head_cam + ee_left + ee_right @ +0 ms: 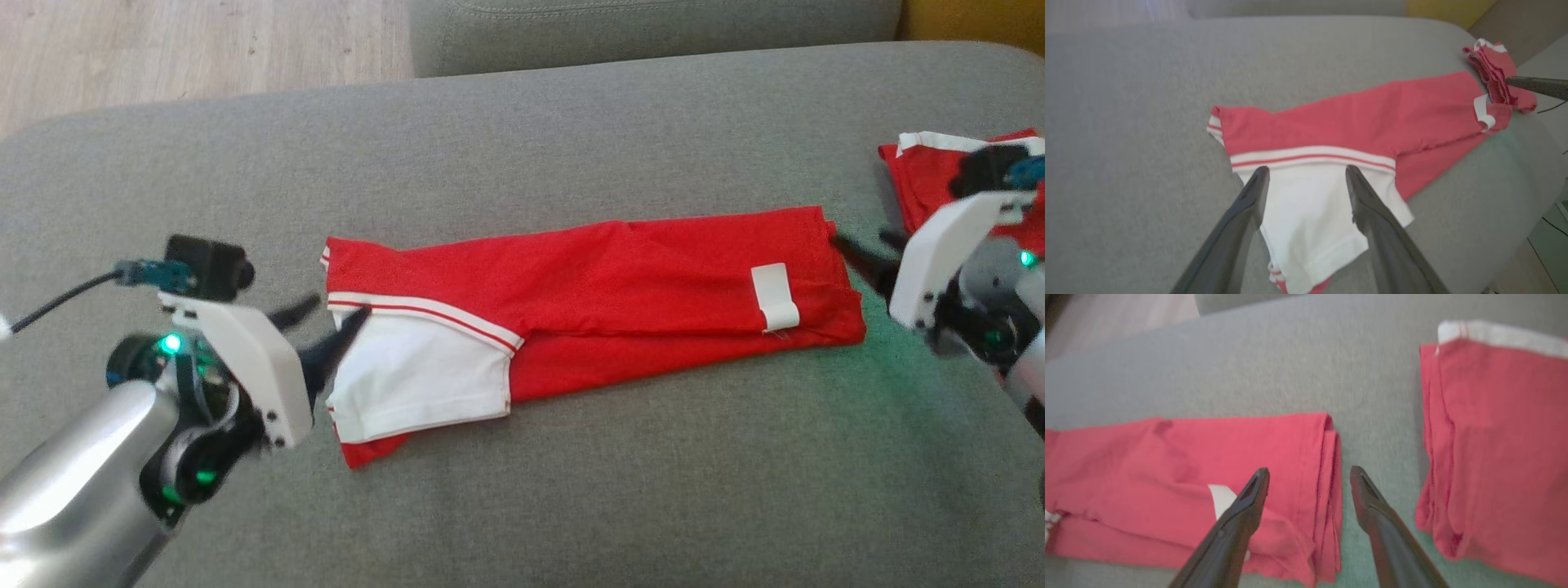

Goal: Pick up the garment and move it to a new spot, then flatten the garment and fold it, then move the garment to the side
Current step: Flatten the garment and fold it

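Folding is under way: the garment (637, 269) lies mid-sofa (522, 122) as a long strip, its sides already turned in. At its left end the left end effector (336, 314) hovers with fingers spread wide over the white sleeve (416, 367), gripping nothing. A white tag (774, 296) sits near the strip's right end, where the right end effector (861, 245) is likewise wide and empty, its fingers straddling the folded edge. Further right a second garment (922, 180) lies folded, apart from the first. The next move probably calls for closing on one end of the strip and carrying it over to the other, keeping the layers stacked; the loose sleeve could slip out
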